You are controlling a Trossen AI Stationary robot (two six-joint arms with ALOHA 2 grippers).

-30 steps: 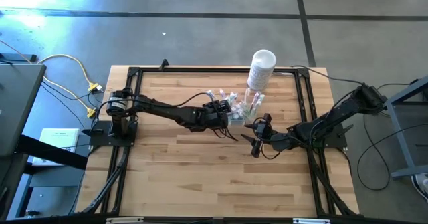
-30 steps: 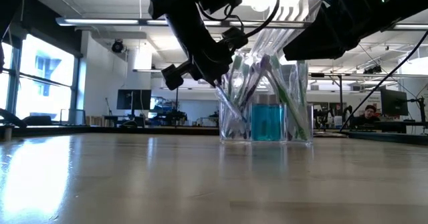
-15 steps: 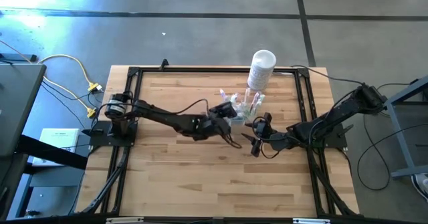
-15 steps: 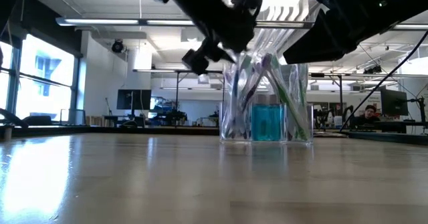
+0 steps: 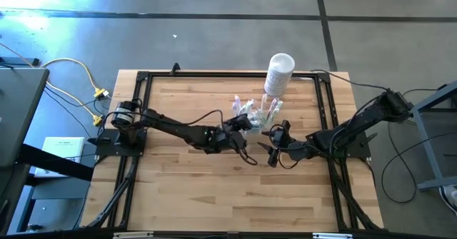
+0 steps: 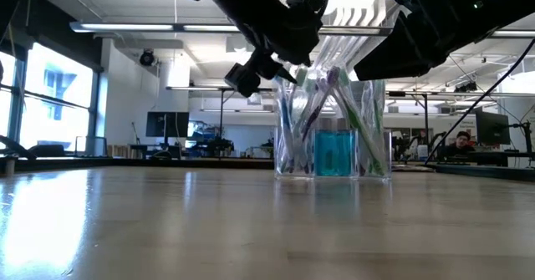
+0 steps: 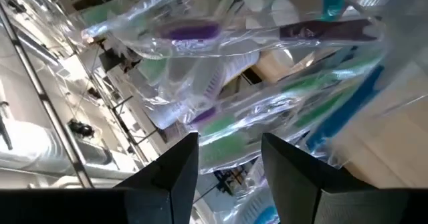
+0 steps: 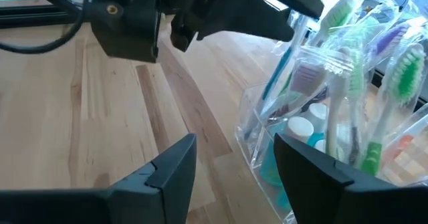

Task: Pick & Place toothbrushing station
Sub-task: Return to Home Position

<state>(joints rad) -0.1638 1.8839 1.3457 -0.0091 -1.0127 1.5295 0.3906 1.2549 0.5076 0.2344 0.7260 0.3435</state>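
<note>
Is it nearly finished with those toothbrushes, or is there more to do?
Nearly, it seems. Done: the toothbrushes stand in the clear holder, none loose on the table. In hand: nothing; left gripper and right gripper are open and empty beside it. Remaining: probably only drawing the arms back.

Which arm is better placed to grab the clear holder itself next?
Probably the right. The right gripper is open, with the holder and its clear side wall just to one side of where its fingers point. The left gripper is open too, but faces the toothbrush heads rather than a wall.
</note>
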